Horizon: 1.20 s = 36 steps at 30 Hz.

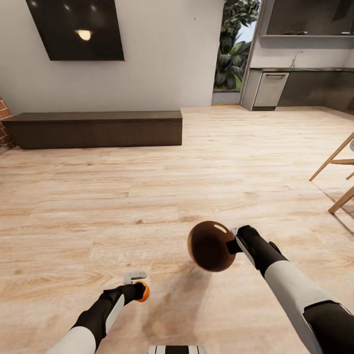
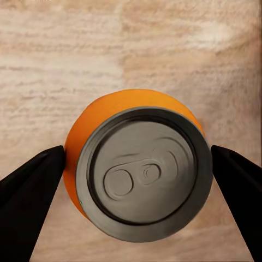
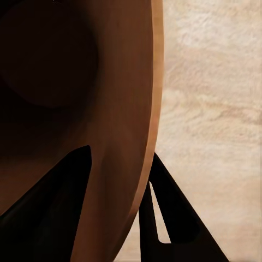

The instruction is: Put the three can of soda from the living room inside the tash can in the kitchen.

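Orange and glossy, the can of soda point(image 1: 143, 291) is sitting between the fingers of the left gripper point(image 1: 139, 287), low at the left of the head view above the light wood plank floor point(image 1: 147, 196). In the left wrist view the can point(image 2: 143, 169) is showing its grey lid and pull tab end-on, with one black finger point(image 2: 33, 188) touching its orange side and the other finger close against the rim on the opposite side, so the fingers are closing narrowly around it and holding it.

To the right, the right gripper point(image 1: 235, 242) is carrying the tash can point(image 1: 211, 246), its copper-brown mouth facing the camera and pointing upward. The right wrist view is showing the bin's wall point(image 3: 117, 136) passing between two black fingers, one inside the bin and one outside, pinching the rim.

Ahead, a long dark low bench point(image 1: 96, 129) is standing against the pale wall under the black wall TV point(image 1: 76, 29), with a strip of red brick point(image 1: 5, 128) at its left end. Pale wooden chair legs point(image 1: 339, 172) are reaching in from the right edge, near the right arm's side of the open floor. Beyond them, at the far right, grey kitchen cabinets point(image 1: 295, 88) and a dark upper unit point(image 1: 307, 17) are lining the wall, beside an opening with green plants point(image 1: 236, 44). Bare floor is lying between the grippers and the kitchen.
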Available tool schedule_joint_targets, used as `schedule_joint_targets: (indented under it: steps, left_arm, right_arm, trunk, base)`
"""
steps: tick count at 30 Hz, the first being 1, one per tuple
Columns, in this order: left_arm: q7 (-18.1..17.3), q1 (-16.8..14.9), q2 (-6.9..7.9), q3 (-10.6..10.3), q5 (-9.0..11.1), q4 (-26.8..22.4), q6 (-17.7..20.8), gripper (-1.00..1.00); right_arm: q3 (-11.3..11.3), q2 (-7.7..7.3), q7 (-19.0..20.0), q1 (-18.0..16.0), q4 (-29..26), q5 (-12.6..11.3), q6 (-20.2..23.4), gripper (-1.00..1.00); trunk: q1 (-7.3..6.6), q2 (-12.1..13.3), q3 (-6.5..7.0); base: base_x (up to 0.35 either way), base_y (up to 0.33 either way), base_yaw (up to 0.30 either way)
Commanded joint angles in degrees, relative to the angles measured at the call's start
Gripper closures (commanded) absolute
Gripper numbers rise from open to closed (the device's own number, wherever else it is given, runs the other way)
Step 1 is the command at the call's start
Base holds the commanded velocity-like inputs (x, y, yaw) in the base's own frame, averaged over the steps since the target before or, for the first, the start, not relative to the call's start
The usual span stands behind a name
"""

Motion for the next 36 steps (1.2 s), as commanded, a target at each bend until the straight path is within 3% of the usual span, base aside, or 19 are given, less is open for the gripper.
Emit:
schedule_joint_targets:
  steps: [1, 3, 4, 12, 17, 23, 30, 31, 36]
  left_arm:
    - [0.0, 0.0, -0.07, -0.3, 0.0, 0.0, 0.0, 1.00]
    - [0.0, 0.0, -0.17, -0.9, 0.0, 0.0, 0.1, 1.00]
    - [-0.1, 0.0, -0.19, -0.9, 0.0, 0.0, 0.1, 1.00]
    - [-0.3, 0.1, -0.24, -1.1, 0.0, -2.4, 0.5, 1.00]
    - [-0.4, 0.2, -0.22, -0.9, 0.0, -9.8, 3.2, 1.00]
    - [-0.4, 0.5, -0.21, -0.7, 0.0, -12.8, 4.2, 1.00]
    - [-0.4, 0.8, -0.09, -0.7, 0.0, -16.9, 7.1, 1.00]
    - [-0.4, 0.9, -0.08, -0.7, 0.0, -20.1, 9.1, 1.00]
    - [-0.4, 0.9, -0.07, -0.7, 0.0, -23.2, 11.8, 1.00]
  right_arm:
    - [-0.3, 0.04, 0.0, 0.3, -0.3, -0.3, 0.0, 1.00]
    - [-0.9, 0.10, -0.1, 1.1, -0.9, -0.4, 0.0, 1.00]
    - [-3.7, 0.12, -0.1, 8.2, -5.1, -1.6, 0.0, 1.00]
    - [-3.6, 0.30, -0.1, 8.6, -5.2, -1.6, 0.0, 1.00]
    - [-3.6, 0.35, -0.1, 8.6, -5.2, -1.6, -0.1, 1.00]
    - [-3.6, 0.42, -0.2, 8.6, -5.2, -1.6, -0.1, 1.00]
    - [-3.5, 0.42, -0.2, 8.6, -5.2, -1.5, -0.1, 1.00]
    - [-3.6, 0.44, -0.1, 8.6, -5.2, -1.5, -0.1, 1.00]
    - [-3.7, 0.43, -0.1, 8.6, -5.2, -1.5, -0.1, 1.00]
  trunk:
    - [-0.01, 0.0, 0.01]
    - [-0.01, 0.0, 0.01]
    - [-0.01, 0.0, 0.01]
    - [-0.01, 0.0, 0.01]
    - [-0.01, 0.0, 0.01]
    - [-0.01, 0.0, 0.01]
    - [-0.01, 0.0, 0.01]
    - [-0.01, 0.0, 0.01]
    - [-0.01, 0.0, 0.01]
  base:
    - [0.000, 0.000, 0.000]
    - [0.000, 0.000, 0.000]
    - [0.000, 0.000, 0.000]
    - [0.000, 0.000, 0.000]
    - [0.000, 0.000, 0.000]
    - [0.000, 0.000, 0.000]
    - [0.000, 0.000, 0.000]
    - [0.000, 0.000, 0.000]
    - [0.000, 0.000, 0.000]
